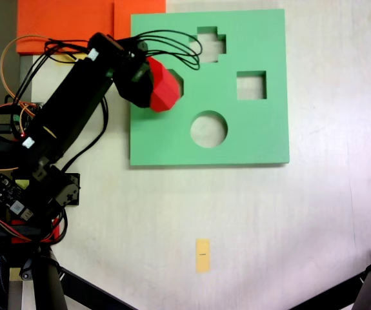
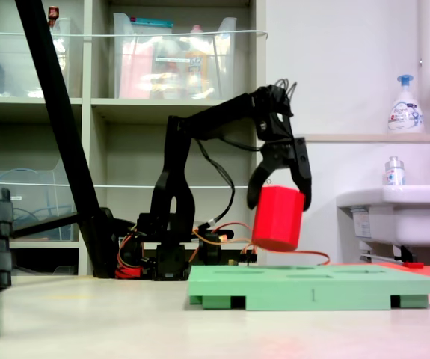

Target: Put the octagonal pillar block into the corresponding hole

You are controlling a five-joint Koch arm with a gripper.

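The octagonal pillar block (image 1: 164, 90) (image 2: 277, 217) is a bright red prism held in the air, slightly tilted, a little above the green foam board (image 1: 250, 142) (image 2: 312, 288). My gripper (image 1: 153, 84) (image 2: 278, 200) is shut on it, one black finger on each side. Seen from above in a fixed view, the block hangs over the board's left part. It covers most of the corresponding hole (image 1: 179, 82), of which only a dark right edge shows. The block's underside is clear of the board in the side-on fixed view.
The board also has a cross cutout (image 1: 211, 44), a square cutout (image 1: 251, 85) and a round cutout (image 1: 208, 128). Orange foam sheets (image 1: 75, 22) lie behind the arm. Circuit boards and loose wires (image 1: 11, 187) crowd the arm's base. A yellow tape strip (image 1: 202, 255) marks the table.
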